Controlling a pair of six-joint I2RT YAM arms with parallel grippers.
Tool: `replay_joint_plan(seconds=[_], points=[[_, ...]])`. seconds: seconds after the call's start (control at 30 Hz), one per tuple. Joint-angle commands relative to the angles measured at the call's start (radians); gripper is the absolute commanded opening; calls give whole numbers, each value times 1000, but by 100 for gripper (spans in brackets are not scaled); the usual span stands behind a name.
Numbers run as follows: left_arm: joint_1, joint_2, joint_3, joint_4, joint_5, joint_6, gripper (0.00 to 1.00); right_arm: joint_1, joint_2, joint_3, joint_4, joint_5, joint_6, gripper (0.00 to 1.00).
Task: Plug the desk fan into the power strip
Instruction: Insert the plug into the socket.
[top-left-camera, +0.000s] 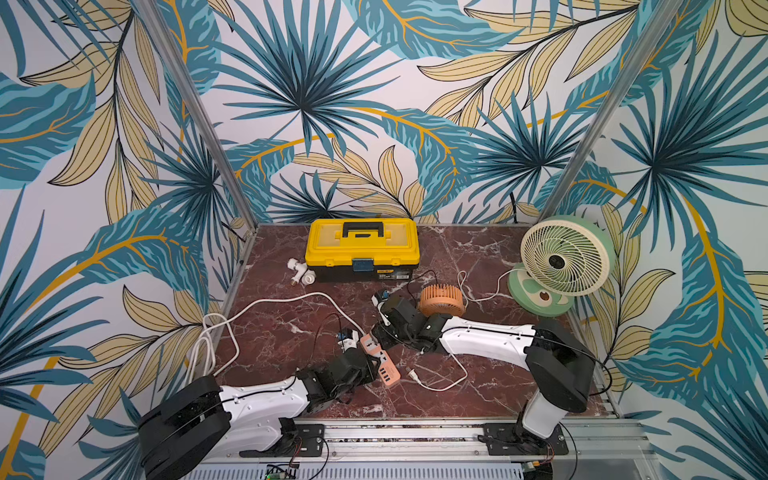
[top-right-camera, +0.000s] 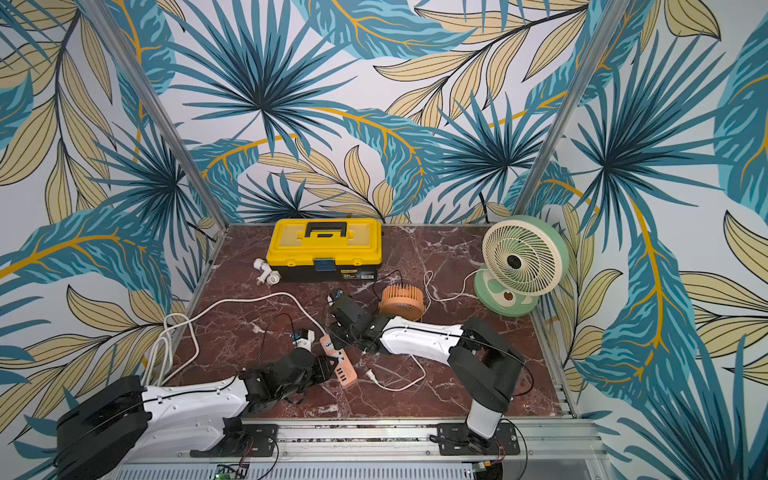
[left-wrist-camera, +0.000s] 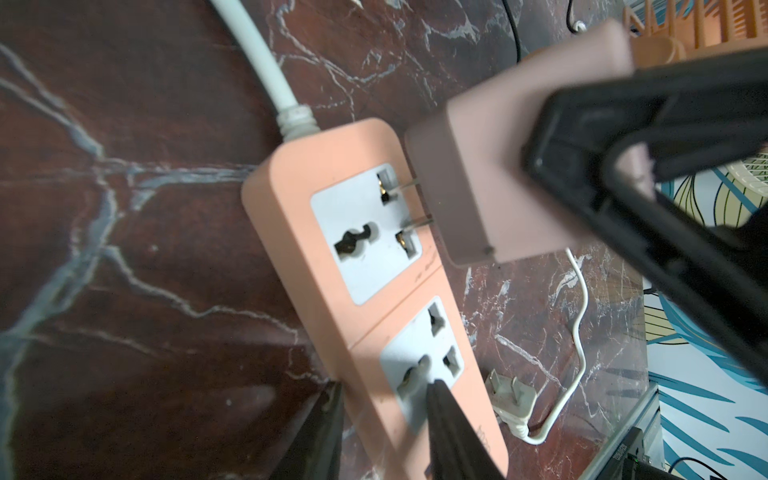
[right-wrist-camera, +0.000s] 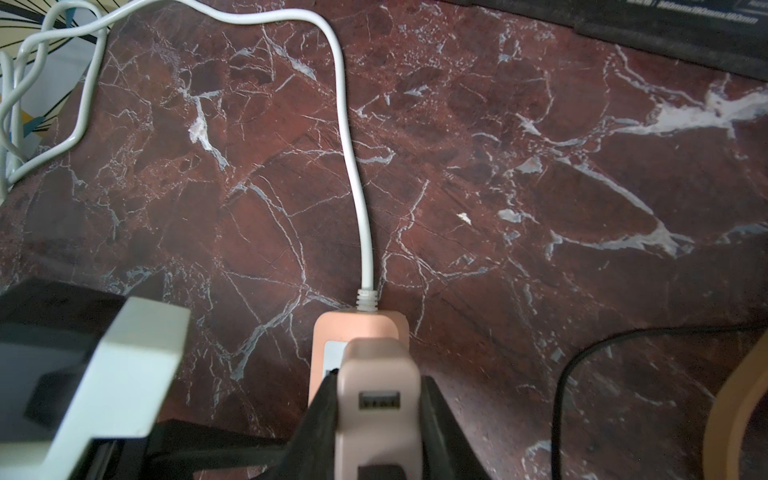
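Note:
The salmon-orange power strip (top-left-camera: 383, 366) (left-wrist-camera: 357, 291) lies on the marble table. My left gripper (left-wrist-camera: 385, 386) is shut on its near end, with one finger at its edge and the other on the lower socket face. My right gripper (right-wrist-camera: 379, 378) is shut on a pink adapter (left-wrist-camera: 498, 166) whose USB port is empty. The adapter's two prongs (left-wrist-camera: 409, 189) touch the slots of the upper socket. The green-and-cream desk fan (top-left-camera: 565, 255) stands at the back right. Its thin white cord ends in a white plug (left-wrist-camera: 509, 397) lying loose beside the strip.
A small orange fan (top-left-camera: 441, 300) sits just behind my right wrist. A yellow toolbox (top-left-camera: 361, 247) and a white pipe fitting (top-left-camera: 301, 272) stand at the back. The strip's thick white cord (top-left-camera: 270, 301) loops off the table's left edge.

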Motion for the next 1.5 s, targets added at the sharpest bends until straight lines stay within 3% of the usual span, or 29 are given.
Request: replay_joint_plan(seconds=[0.0, 0.7, 1.07, 1.47], points=[[1, 20, -46, -102, -28, 10, 36, 2, 1, -50, -6, -17, -1, 0], [1, 18, -63, -98, -36, 10, 35, 10, -28, -89, -14, -56, -11, 0], [1, 20, -67, -96, -41, 9, 35, 69, 70, -10, -167, 179, -31, 0], [1, 22, -76, -97, -49, 8, 34, 98, 183, -47, -128, 230, -8, 0]])
